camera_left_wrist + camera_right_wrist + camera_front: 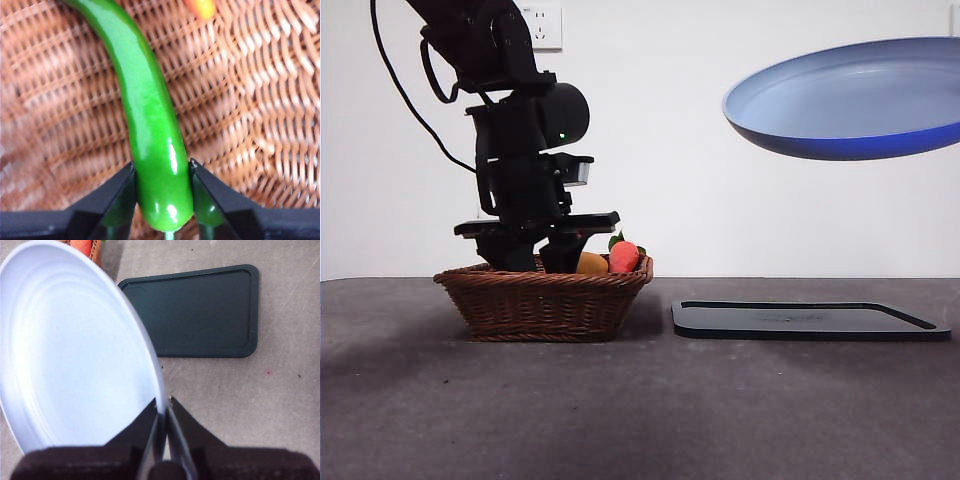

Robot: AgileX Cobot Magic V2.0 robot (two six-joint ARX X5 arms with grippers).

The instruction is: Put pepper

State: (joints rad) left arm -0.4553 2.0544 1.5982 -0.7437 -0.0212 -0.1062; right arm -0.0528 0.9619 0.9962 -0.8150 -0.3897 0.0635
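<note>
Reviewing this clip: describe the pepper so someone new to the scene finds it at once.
Look at the brown wicker basket on the table, where the left tool has reached in. The pepper lies on the basket's woven floor, its rounded end clamped between that tool's jaws. It is long, curved and glossy green, unlike the red-orange fruit and the yellow-orange one beside it.

So the left gripper [165, 200] is down inside the wicker basket [260, 125], with its two black fingers [112, 192] pressed against either side of the pepper [147, 115] near its rounded end. The pepper is glossy green and curves away across the woven bottom. A bit of an orange fruit [201, 7] peeks in at the edge, apart from the pepper.
</note>
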